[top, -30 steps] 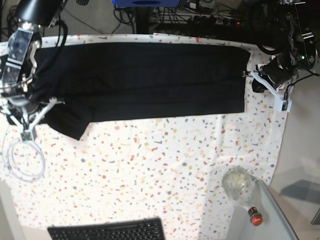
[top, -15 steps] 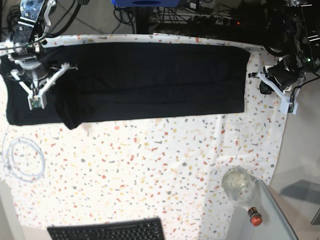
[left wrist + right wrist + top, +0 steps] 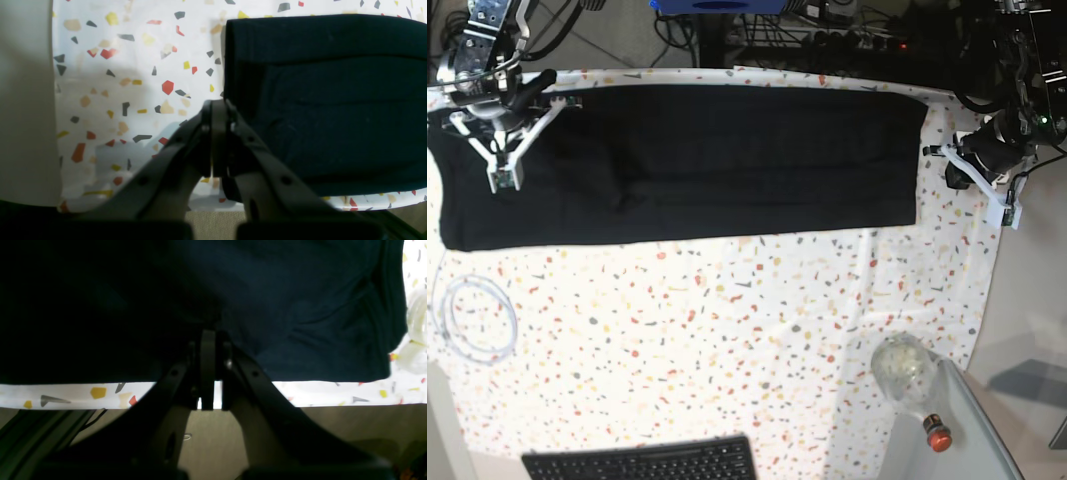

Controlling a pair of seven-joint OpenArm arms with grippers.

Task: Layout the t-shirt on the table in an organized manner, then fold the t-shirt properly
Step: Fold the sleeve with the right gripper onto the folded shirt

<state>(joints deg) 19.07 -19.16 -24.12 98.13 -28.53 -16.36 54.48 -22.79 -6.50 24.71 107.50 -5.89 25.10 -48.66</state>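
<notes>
The black t-shirt (image 3: 727,160) lies flat as a long band across the far part of the speckled table (image 3: 727,340). My right gripper (image 3: 500,182) is shut over the shirt's left end. In the right wrist view its closed tips (image 3: 207,335) sit against the dark fabric (image 3: 283,290), and no cloth shows between them. My left gripper (image 3: 1007,215) is shut and empty, off the shirt's right edge. In the left wrist view its tips (image 3: 217,103) are beside the edge of the shirt (image 3: 333,100).
A clear cable loop (image 3: 472,320) lies on the table at the left. A black keyboard (image 3: 642,460) sits at the near edge. A crumpled clear bag (image 3: 902,365) and a red-capped bottle (image 3: 939,435) are at the near right by the grey side surface (image 3: 1027,330).
The right gripper swept from the near-left corner of the shirt toward the far side. The bunched left end and hanging flap now lie flat. The left gripper stayed just off the right edge.
</notes>
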